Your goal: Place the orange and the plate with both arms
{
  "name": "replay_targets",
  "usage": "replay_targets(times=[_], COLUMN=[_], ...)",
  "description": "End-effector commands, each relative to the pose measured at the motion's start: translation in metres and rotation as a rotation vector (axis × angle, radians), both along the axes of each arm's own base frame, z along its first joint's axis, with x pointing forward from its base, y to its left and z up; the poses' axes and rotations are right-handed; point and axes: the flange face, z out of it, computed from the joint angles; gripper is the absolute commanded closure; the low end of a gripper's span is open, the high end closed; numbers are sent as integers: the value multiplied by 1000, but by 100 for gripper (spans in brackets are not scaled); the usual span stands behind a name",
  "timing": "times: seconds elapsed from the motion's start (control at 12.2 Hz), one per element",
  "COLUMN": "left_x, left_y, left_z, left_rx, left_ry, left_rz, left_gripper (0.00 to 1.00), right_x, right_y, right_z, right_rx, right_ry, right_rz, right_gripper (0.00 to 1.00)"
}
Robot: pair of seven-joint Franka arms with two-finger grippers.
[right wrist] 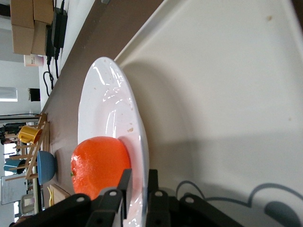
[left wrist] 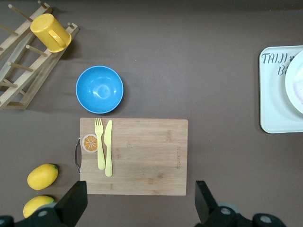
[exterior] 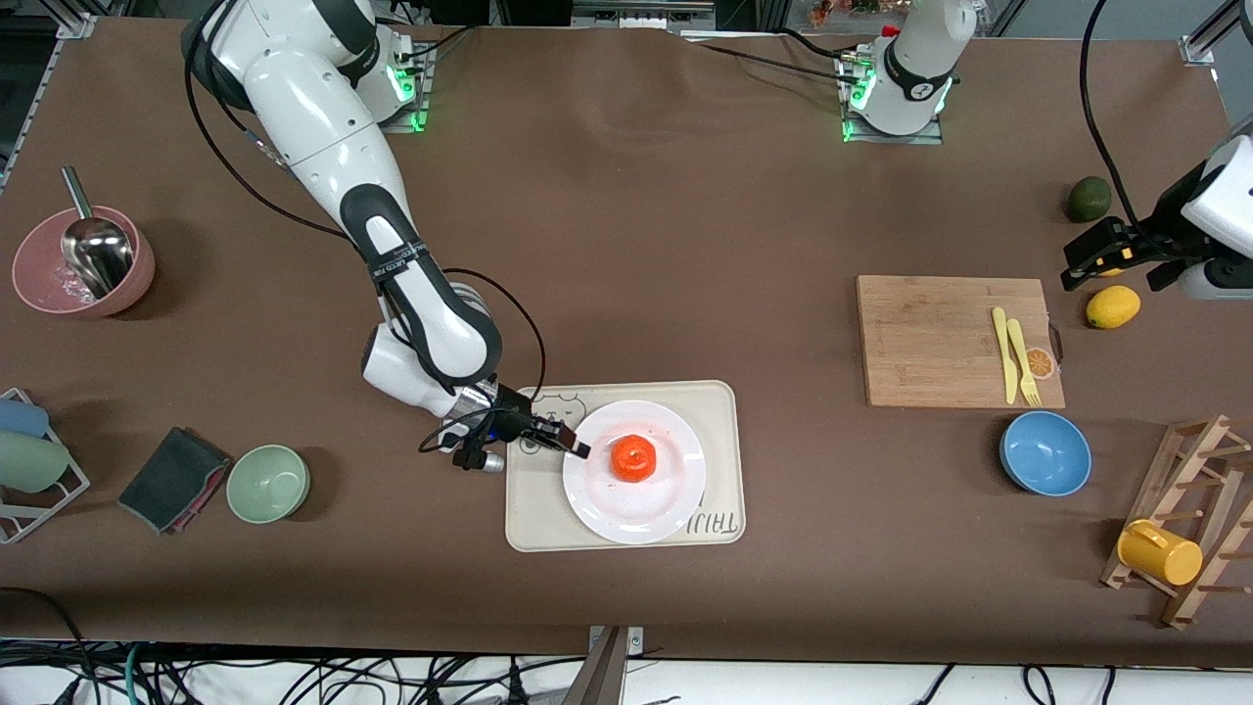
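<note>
The white plate [exterior: 675,494] lies on a cream tray [exterior: 533,524] near the middle of the table. The orange [exterior: 633,458] sits in the plate's middle. My right gripper [exterior: 576,446] is at the plate's rim on the side toward the right arm's end, slightly open and opening around it. In the right wrist view the right gripper [right wrist: 137,178] has one finger above and one below the plate's rim [right wrist: 106,109], next to the orange [right wrist: 99,165]. My left gripper [exterior: 1106,259] waits open and empty in the air over the lemons; in the left wrist view it [left wrist: 139,208] is wide open.
A wooden cutting board [exterior: 930,343] with a yellow knife and fork, a blue bowl [exterior: 1045,452], a lemon [exterior: 1113,305], a dark green fruit [exterior: 1089,199] and a rack with a yellow mug [exterior: 1160,553] stand toward the left arm's end. A green bowl [exterior: 268,483], dark cloth [exterior: 174,478] and pink bowl [exterior: 83,262] stand toward the right arm's end.
</note>
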Motion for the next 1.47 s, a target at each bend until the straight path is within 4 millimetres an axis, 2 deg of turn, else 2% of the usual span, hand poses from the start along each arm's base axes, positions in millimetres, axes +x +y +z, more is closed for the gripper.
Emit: replay_targets(times=[0.0,0.16,0.25,0.41,0.57,0.82,1.06,1.23,1.39], left_x=[4,5,5,5,5,5,5,5,5], left_y=[-1,-1,-1,-2,-3,-5,-4,-5,-5], left_z=[5,6,7,7,7,7,7,7,7], left_rx=[-9,-10,-10,-11,-9,-9,-7,-8,-8], left_ry=[-7,-20,-21,-23,-21,-21,-21,-21,-21], left_rz=[-15,-15,-15,-16,-18,-21,-20,-21,-21], left_gripper=[0,0,0,0,0,0,0,0,0], right_x=[7,5,7,-6,-25,-64,-89,-92,-95], right_y=[-5,-5,-6,-12,-36,-104,-193,-263,-304], right_z=[13,30,46,70,100,136,180,204,235], right_rx=[-45,-64,-59,-72,-121,-146,-199,-301,-419], right_ry=[-36,-58,-73,-77,-76,-26,-7,23,64], right_rz=[20,56,59,83,162,215,316,411,518], right_gripper=[0,0,0,0,0,0,0,0,0])
